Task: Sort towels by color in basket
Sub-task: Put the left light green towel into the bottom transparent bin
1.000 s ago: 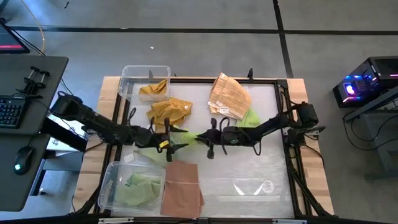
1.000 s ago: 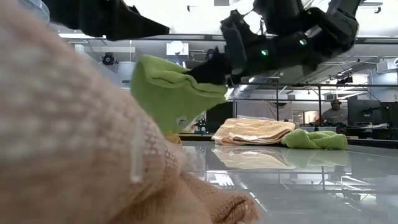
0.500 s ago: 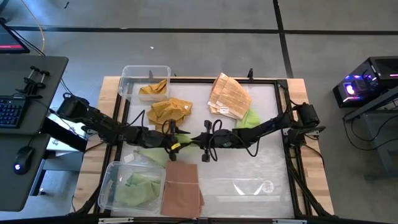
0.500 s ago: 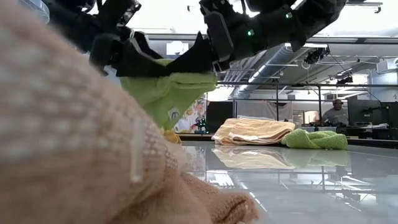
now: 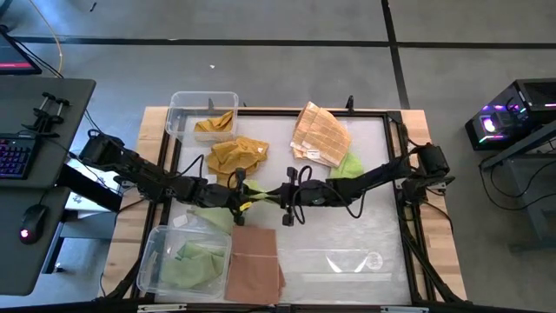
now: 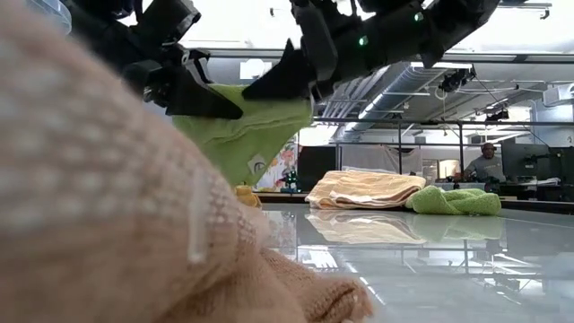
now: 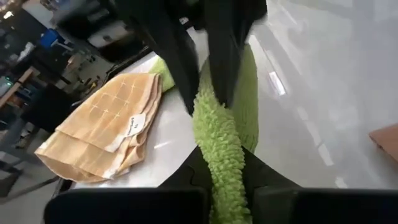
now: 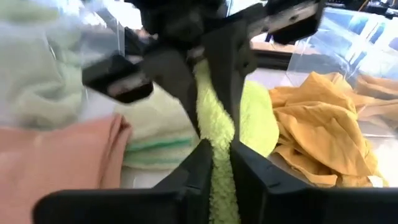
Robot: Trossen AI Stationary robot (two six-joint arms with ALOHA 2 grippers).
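Note:
A light green towel point(image 5: 260, 189) hangs above the table's middle between my two grippers, and also shows in the low view point(image 6: 251, 130). My left gripper point(image 5: 240, 193) is shut on its left end and shows in its wrist view point(image 7: 219, 171). My right gripper point(image 5: 283, 196) is opening at its right end and shows in its wrist view point(image 8: 217, 160). The two grippers face each other, close together. A salmon pink towel point(image 6: 108, 224) in the foreground hides the green towel's lower end in the low view. My left gripper pinches a bunched ridge of the green towel point(image 7: 214, 140) between its two fingers, coming about level from the table's left. The towel hangs below the fingers point(image 6: 193, 94); one layer or several, I cannot tell. My right gripper is letting go of the same bunched ridge point(image 8: 214, 134) between its two fingers, coming about level from the table's right, just across from the left gripper. The towel's top edge point(image 6: 269, 97) runs between the two grippers and the rest hangs below.
A clear bin point(image 5: 178, 109) at the far left holds a mustard towel point(image 5: 215, 125). Another mustard towel point(image 5: 236, 155), a peach check towel point(image 5: 320, 133) and a green towel point(image 5: 350, 163) lie on the table. A near-left bin point(image 5: 152, 256) holds green towels, beside the salmon towel point(image 5: 254, 261).
My right gripper has held the green towel about in place. My left gripper has come down to the towel from above and taken hold of it. The towel now hangs between both grippers instead of from the right one alone.

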